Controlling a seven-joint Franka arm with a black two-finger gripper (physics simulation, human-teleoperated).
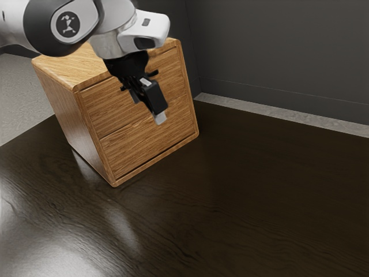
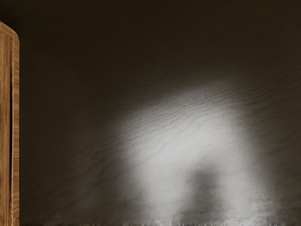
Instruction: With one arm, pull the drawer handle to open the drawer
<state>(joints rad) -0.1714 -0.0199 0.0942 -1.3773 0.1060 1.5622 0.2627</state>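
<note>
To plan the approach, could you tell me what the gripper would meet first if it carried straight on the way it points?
Probably the table, just in front of the cabinet: the gripper points down and away from it, though depth is unclear.

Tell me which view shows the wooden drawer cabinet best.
The exterior view: nearly the whole cabinet stands on the dark table, both drawer fronts facing the camera, the gripper before the upper one. The wrist view offers a narrow strip of its wooden edge.

Cabinet (image 1: 134, 130) on table (image 1: 259, 202), exterior view's left; gripper (image 1: 154, 109) just before upper drawer (image 1: 101, 105) front.
</note>
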